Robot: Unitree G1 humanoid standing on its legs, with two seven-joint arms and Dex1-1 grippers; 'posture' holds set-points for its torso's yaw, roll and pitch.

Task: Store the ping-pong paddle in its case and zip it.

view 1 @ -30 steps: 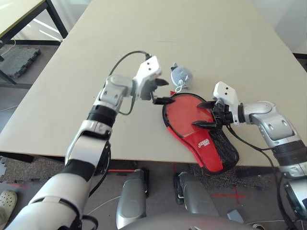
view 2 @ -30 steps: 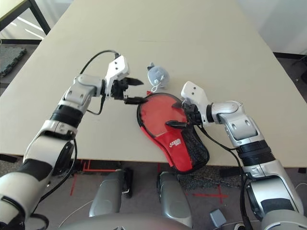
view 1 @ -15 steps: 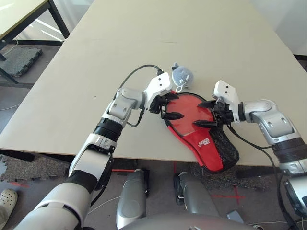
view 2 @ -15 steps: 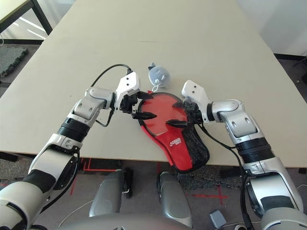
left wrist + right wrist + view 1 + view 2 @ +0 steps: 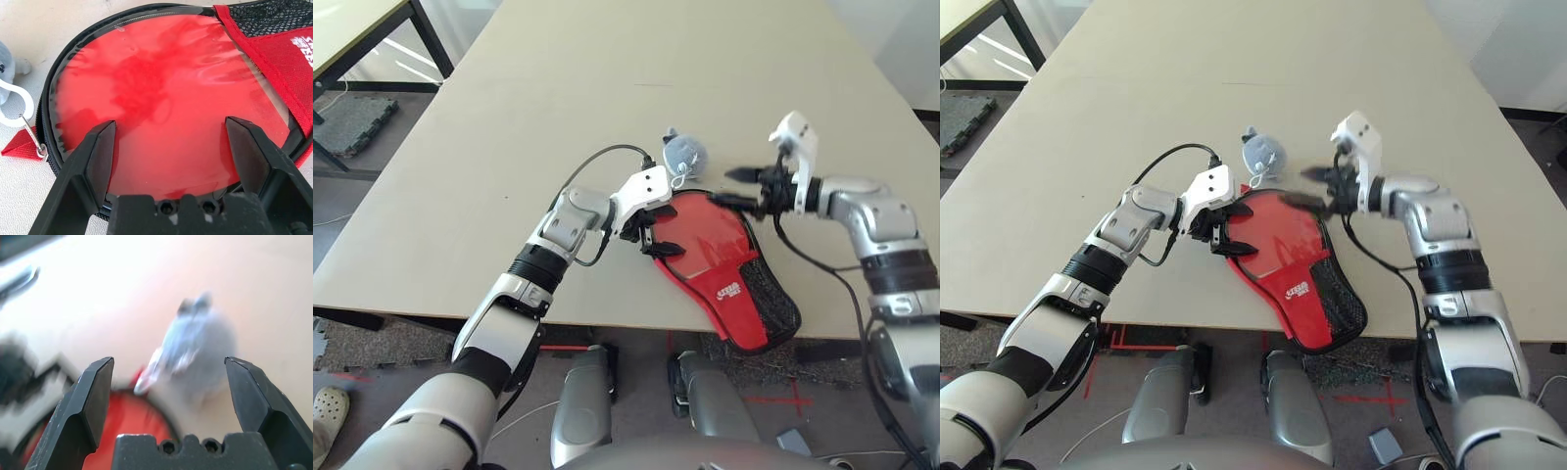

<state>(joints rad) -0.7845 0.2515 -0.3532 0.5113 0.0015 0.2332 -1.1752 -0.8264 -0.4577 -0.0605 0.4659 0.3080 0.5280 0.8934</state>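
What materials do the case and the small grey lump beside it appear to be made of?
The case: red woven fabric, matte, with black open mesh on the handle part and a glossy clear film over the round part, which shows reflections in the left wrist view. The grey lump: probably soft plush, matte and fuzzy-looking, with a white cord.

table [image 5: 509, 147]: beige | on it: red case [image 5: 720, 269], grey lump [image 5: 682, 152]

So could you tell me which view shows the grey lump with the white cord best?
The left eye view: the grey lump sits whole beside the case. The right eye view shows it equally. The right wrist view blurs it; the left wrist view catches just its edge and cord loop.
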